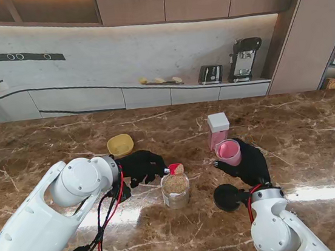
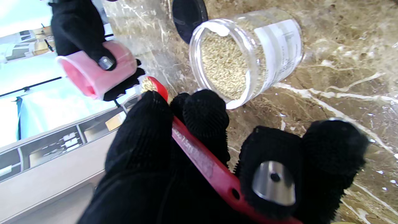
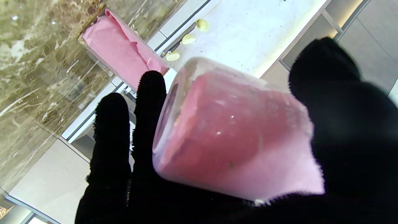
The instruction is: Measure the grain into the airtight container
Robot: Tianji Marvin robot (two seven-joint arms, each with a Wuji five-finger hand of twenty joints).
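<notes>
The red measuring spoon, filled with grain, is clamped in the left hand just over the grain jar. The pink container — gripped by the right hand — is held to the right of the spoon, its mouth tilted towards it.

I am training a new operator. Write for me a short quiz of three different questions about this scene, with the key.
1. True or false: the red measuring spoon in the left hand carries grain.
2. Which item does the right hand hold? A) yellow bowl B) pink cup C) black lid
3. Fill in: the clear jar of grain stands with its lid ____.

Key: 1 true; 2 B; 3 off
</notes>
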